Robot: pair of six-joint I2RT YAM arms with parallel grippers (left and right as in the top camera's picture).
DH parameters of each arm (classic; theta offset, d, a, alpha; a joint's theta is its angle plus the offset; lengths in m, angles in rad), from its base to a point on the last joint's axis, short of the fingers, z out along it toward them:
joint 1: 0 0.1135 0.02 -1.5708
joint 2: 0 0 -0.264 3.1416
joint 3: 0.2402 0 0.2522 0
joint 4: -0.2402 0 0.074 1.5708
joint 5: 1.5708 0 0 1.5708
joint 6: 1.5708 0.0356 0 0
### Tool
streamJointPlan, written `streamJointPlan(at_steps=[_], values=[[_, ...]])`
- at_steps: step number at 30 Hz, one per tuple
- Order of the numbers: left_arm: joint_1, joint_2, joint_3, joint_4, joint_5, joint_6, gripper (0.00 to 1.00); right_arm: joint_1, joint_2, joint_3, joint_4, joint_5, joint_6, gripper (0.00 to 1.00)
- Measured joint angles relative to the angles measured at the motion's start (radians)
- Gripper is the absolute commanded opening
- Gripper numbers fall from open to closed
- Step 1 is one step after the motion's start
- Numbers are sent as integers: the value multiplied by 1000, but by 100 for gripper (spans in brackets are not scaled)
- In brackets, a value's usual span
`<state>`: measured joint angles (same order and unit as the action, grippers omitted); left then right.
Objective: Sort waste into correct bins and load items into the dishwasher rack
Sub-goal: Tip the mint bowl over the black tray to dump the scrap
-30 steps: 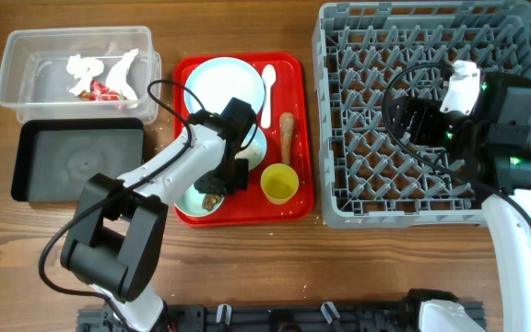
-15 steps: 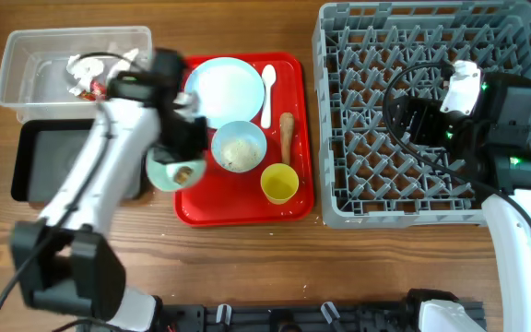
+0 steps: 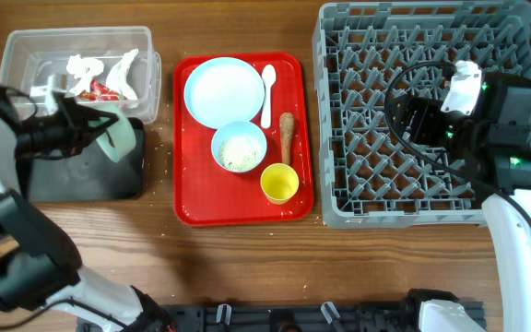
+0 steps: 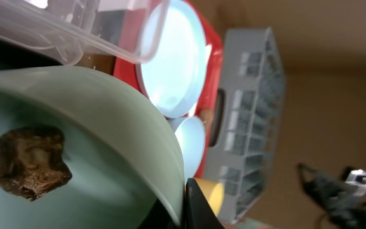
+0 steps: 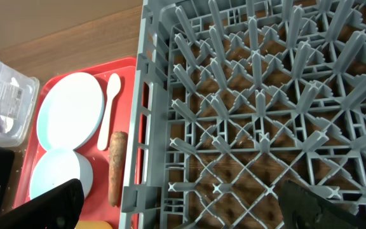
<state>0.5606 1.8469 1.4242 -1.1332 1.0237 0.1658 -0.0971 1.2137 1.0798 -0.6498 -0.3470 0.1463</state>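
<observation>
My left tool is gripping the mint-green bowl, tipped over the black tray, so I think I must tip more until the small brown lump drops in.

Left arm: reaching to the far left, wrist rolled sideways. Left gripper: clamped on the rim of the tilted mint-green bowl. Right arm: raised at the right side. Right gripper: fingers spread wide apart.
</observation>
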Motion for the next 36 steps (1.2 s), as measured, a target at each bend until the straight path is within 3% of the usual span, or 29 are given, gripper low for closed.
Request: streamJointPlan(at_steps=[2, 6, 18, 28, 33, 36], values=[[66, 83, 0, -23, 140, 9, 4, 0, 0, 0, 0, 0, 0, 100], [100, 128, 0, -37, 285, 9, 4, 0, 0, 0, 0, 0, 0, 100], [135, 146, 0, -41, 476, -99, 4, 0, 0, 0, 0, 0, 0, 100], [134, 146, 0, -54, 520, -163, 4, 0, 0, 0, 0, 0, 0, 100], [103, 125, 0, -136, 496, -71, 4, 0, 0, 0, 0, 0, 0, 100], [37, 54, 0, -157, 378, -36, 4, 0, 0, 0, 0, 0, 0, 100]])
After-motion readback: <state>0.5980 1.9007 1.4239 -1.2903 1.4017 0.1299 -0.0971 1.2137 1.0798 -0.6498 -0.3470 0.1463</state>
